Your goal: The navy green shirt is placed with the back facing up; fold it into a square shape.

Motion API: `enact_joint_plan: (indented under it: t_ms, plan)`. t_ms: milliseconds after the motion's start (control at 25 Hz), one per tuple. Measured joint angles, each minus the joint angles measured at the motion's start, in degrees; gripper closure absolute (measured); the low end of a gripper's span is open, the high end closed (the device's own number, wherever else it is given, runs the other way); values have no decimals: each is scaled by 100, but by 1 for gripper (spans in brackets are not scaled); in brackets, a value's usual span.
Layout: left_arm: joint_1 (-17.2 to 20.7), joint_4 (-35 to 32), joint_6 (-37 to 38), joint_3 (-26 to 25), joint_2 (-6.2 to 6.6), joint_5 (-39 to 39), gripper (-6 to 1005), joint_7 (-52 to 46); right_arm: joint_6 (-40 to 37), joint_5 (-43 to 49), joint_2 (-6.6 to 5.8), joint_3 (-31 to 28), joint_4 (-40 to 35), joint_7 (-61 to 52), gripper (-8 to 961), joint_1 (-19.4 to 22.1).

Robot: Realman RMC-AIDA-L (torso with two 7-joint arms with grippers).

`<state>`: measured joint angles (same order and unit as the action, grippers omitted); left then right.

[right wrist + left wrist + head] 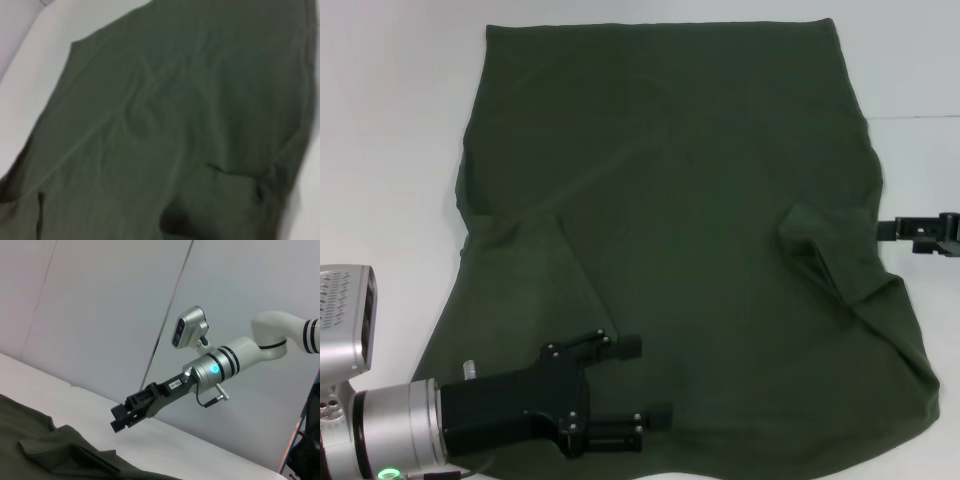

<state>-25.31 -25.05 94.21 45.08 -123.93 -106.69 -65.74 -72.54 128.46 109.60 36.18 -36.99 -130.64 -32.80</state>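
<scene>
The navy green shirt [670,200] lies spread over most of the white table, with its straight hem at the far side. A fold of its fabric [815,240] turns inward near its right edge. My left gripper [648,380] hovers open over the shirt's near-left part, with nothing between its fingers. My right gripper [880,231] sits just off the shirt's right edge, pointing at it. In the left wrist view the right gripper [117,419] hangs above the table, open and empty, apart from the shirt [50,450]. The right wrist view shows rumpled shirt [175,125] and some white table.
Bare white table [390,120] shows left and right of the shirt. A pale wall rises behind the table [210,450] on the right side. The shirt's near-right corner [910,400] reaches toward the table's front.
</scene>
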Motion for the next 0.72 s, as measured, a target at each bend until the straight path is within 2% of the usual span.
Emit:
enact_joint_plan:
  t_ms: [40,240,720]
  plan:
    - [0,0,0,0,0,0,65,0,3,35,-8,-2,0,0,180,18]
    - [-8,0,0,0,0,0,65,0,35,217,-20,-43,31,-8,128,70]
    - [8,0,8,0,0,0,64,0,245,320,39,17,64,-14,128,40]
